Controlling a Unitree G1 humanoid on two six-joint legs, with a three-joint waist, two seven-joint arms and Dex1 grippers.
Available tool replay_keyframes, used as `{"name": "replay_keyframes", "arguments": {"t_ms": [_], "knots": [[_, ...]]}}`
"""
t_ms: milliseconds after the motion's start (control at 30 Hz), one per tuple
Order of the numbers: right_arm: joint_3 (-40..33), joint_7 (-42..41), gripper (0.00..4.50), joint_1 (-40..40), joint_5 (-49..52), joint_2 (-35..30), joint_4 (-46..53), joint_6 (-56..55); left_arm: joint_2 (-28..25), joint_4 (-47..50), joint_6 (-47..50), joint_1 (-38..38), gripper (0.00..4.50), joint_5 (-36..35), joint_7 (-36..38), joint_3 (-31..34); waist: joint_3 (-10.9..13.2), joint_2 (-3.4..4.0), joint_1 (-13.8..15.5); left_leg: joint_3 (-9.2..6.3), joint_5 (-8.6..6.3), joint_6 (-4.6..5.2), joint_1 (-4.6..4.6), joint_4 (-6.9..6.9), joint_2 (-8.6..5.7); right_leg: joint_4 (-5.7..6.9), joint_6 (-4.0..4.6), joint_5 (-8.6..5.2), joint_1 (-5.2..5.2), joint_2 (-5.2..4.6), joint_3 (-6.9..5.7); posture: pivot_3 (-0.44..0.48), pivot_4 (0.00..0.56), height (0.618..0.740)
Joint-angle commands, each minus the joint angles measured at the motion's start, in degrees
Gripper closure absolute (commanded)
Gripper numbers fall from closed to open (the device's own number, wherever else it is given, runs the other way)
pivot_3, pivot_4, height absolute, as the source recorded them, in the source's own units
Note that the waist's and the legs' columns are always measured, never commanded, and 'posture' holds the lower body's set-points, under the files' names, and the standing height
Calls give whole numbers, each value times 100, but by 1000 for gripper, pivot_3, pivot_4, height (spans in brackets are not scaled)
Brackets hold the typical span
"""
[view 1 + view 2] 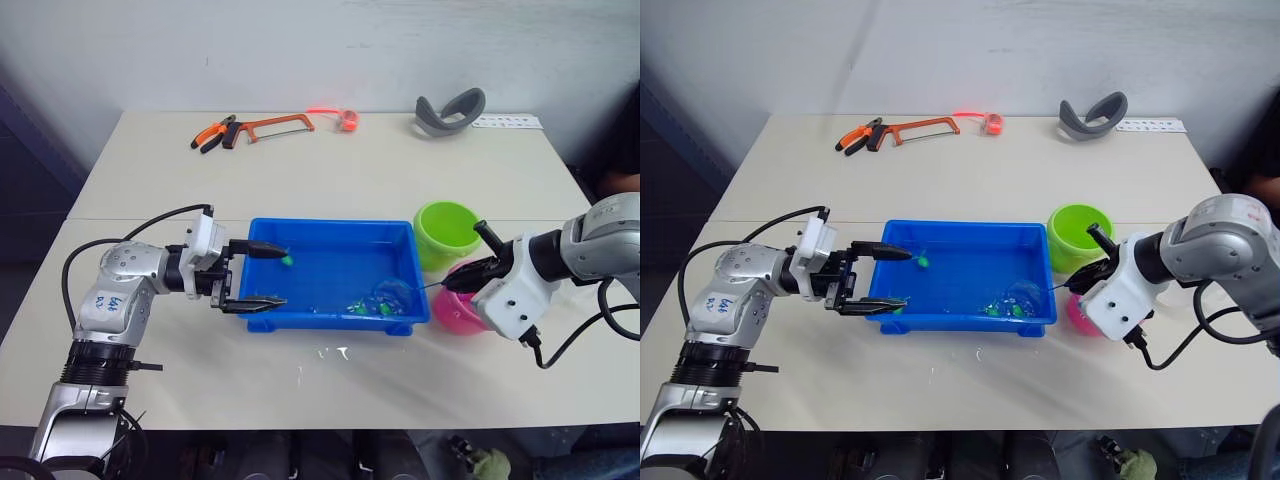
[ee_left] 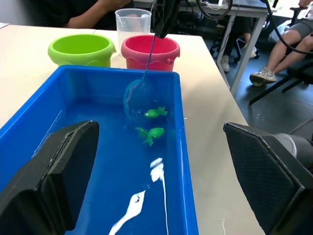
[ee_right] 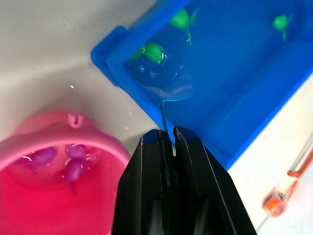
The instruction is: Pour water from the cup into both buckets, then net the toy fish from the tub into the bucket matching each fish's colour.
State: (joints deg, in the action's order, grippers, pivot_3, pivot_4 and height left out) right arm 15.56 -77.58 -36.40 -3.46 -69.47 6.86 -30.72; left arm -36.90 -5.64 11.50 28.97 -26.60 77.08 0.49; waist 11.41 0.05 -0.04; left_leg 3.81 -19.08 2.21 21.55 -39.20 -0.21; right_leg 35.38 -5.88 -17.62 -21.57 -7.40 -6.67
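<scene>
The blue tub [image 1: 262, 228] holds water and a few green toy fish [image 2: 155, 113], with one more fish [image 1: 288, 260] near its left end. My left gripper [image 1: 262, 275] is open at the tub's left end, one finger over the water and the other by the front wall. My right gripper [image 3: 166, 134] is shut on the thin handle of the net [image 1: 392, 295], whose hoop dips into the tub's front right corner beside a green fish [image 3: 154, 51]. The pink bucket [image 1: 458, 310] holds purple fish [image 3: 73, 161]. The green bucket [image 1: 445, 232] stands behind it. The cup [image 2: 133, 24] stands beyond both buckets.
A hacksaw [image 1: 270, 126], pliers [image 1: 215, 135], a small orange object [image 1: 347, 120] and a grey curved band [image 1: 450, 110] lie along the table's far edge. Water drops [image 1: 330, 352] spot the table in front of the tub. People sit beyond the table's right end [image 2: 288, 39].
</scene>
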Motion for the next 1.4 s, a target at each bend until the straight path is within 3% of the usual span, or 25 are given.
{"name": "replay_keyframes", "arguments": {"t_ms": [33, 533, 1067, 1400], "knots": [[-188, -251, 4500, 100, 255, -148, 360, 391, 1, 127, 23, 90, 65, -78, -25, 58, 0, 0, 3, 0, 0, 0, 0, 0, 0, 0, 0, 0, 0, 0, 0, 0, 150, 740], [-639, -349, 4500, 537, 1334, 205, 674, 3210, -20, 348, 117, -135, 65, -142, -181, 181, 0, 0, 13, -4, 0, 0, 0, -1, -1, 0, 0, 0, 1, -4, -2, 0, 150, 740], [-1049, -514, 4500, 297, 1797, 437, -220, 3914, -22, 372, 77, -192, 65, -136, -236, 201, 0, 0, 8, -3, 0, 0, 0, -1, -1, 1, 0, 0, 1, -3, -2, 0, 150, 740], [-1074, -420, 4500, 239, 1895, 450, -322, 4957, -19, 398, 67, -221, 65, -132, -255, 199, 0, 0, 10, -3, 0, 0, 0, -1, -1, 1, 0, 0, 1, -4, -1, 0, 150, 740]]}}
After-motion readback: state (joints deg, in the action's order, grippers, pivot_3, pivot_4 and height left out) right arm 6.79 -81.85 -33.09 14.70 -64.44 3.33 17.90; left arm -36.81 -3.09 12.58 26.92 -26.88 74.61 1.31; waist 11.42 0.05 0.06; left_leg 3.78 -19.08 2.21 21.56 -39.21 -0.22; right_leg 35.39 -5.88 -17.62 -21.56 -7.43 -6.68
